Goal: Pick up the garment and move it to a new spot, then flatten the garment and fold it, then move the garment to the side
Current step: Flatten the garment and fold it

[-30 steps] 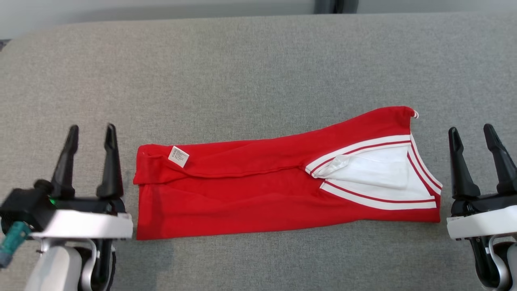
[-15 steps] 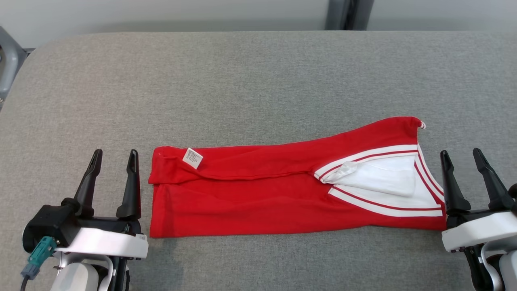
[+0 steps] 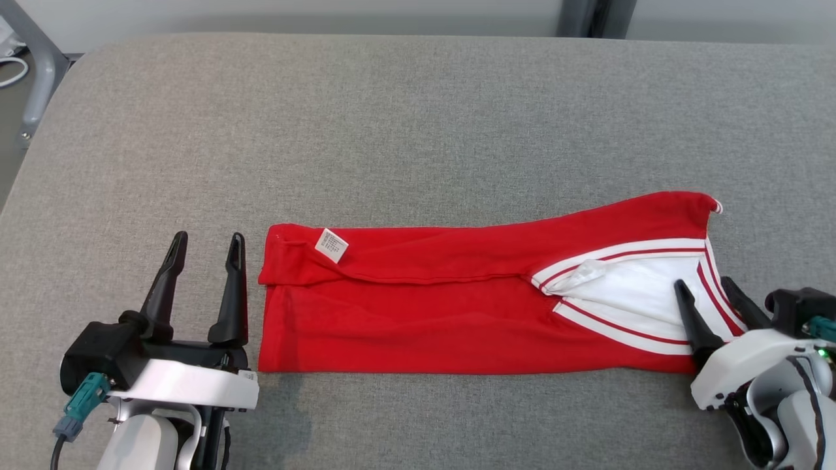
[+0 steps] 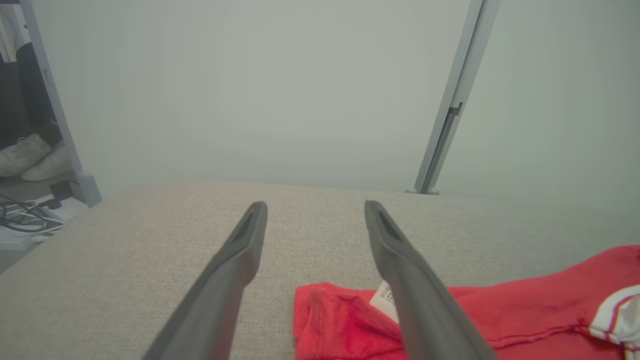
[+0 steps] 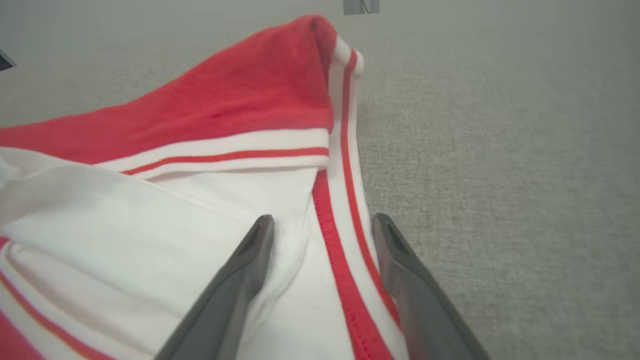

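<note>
We see a wide grey padded surface [image 3: 418, 117], and the red garment [image 3: 457, 313] lies on it as 1 long band, across the near part, from the middle toward our right side. It is folded along its length, with the upper flap lying over the lower half.

Our left gripper [image 3: 208, 236] stands just beside the hem end, apart from the cloth, with its 2 fingers spread and nothing between them. Our right gripper [image 3: 703, 282] is over the neck end, also spread wide. In the right wrist view its 2 fingers [image 5: 235, 285] straddle the striped trim [image 5: 345, 210], and we cannot tell if they touch the cloth.

We judge the next grasp risky. If the right fingers close here, they may catch only the top layer of the white lining [image 3: 627, 294], and then the fold opens when we lift. The left gripper is off the hem, so if it closes where it is, it takes nothing, and 1 end drags and the band twists. The small white label [image 3: 332, 245] lies on the flap near the hem corner; this flap edge is loose and can flip over.
</note>
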### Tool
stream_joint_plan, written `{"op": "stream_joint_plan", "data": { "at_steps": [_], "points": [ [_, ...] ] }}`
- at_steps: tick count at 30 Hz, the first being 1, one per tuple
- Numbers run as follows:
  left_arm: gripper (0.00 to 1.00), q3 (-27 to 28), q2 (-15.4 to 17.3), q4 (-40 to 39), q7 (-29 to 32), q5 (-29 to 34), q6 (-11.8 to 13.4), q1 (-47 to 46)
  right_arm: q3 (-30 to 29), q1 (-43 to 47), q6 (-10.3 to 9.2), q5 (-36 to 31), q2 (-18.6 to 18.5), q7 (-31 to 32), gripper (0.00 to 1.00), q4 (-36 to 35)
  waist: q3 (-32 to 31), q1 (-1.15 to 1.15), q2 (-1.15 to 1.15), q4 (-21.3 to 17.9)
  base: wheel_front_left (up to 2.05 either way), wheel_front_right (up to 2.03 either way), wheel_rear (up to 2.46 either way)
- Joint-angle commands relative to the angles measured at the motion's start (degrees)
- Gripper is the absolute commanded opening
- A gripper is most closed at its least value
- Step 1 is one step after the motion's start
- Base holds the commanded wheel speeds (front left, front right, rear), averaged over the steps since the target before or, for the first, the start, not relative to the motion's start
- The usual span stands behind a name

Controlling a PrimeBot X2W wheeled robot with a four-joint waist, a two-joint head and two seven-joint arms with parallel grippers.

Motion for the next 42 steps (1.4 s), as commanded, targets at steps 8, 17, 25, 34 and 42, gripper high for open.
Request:
{"op": "stream_joint_plan", "data": {
  "at_steps": [8, 17, 25, 34, 42],
  "points": [
    [1.00, 2.3, -0.9, 0.5, -0.2, 1.1, -1.3, -1.5, 4.0, -3.2, -0.03, 3.7, -0.2, 4.8, 0.00, 7.4, 1.4, 0.00, 0.00, -0.1, 0.00, 0.00, 0.00],
    [1.00, 4.0, -1.6, 0.4, -0.2, 2.3, -2.4, -2.0, 4.0, -5.1, -0.29, 9.6, -4.0, 1.8, 0.00, 7.0, 2.4, 0.00, 0.00, -2.1, 0.00, 0.00, 0.00],
    [1.00, 4.8, -2.0, 0.4, -0.2, 3.0, -3.2, -2.2, -1.0, -2.5, -0.27, 12.0, -7.1, -1.7, 0.00, 7.8, 2.8, 0.00, 0.00, -3.3, 0.00, 0.00, 0.00],
    [1.00, 6.1, -1.8, 0.3, -0.2, 3.9, -3.7, -2.0, 0.1, -2.8, -0.01, 14.6, -4.7, -2.1, 0.00, -1.0, 2.8, 0.00, 0.00, -5.5, 0.00, 0.00, 0.00],
    [1.00, 6.4, -2.2, 0.2, -0.2, 4.3, -4.1, -1.6, 5.5, -0.1, -0.01, 15.4, -0.5, 3.9, 0.00, -22.8, 2.2, 0.00, 0.00, -7.1, 0.00, 0.00, 0.00]
  ]
}}
